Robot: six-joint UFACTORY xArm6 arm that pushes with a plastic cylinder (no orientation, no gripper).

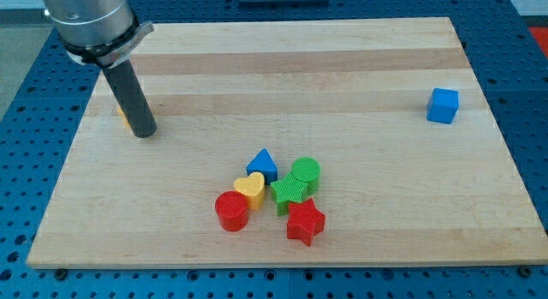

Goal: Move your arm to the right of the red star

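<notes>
The red star (305, 222) lies near the view's bottom centre, at the lower right of a cluster of blocks. My tip (144, 133) rests on the board far to the view's upper left of the star, well apart from the cluster. Just behind the rod a small yellow-orange block (123, 119) peeks out, mostly hidden. The cluster also holds a green star (288, 193), a green cylinder (305, 173), a blue triangle (264, 164), a yellow heart (250, 188) and a red cylinder (231, 211).
A blue cube (443, 104) stands alone at the view's right. The wooden board (282, 68) lies on a blue perforated table, its right edge near the cube.
</notes>
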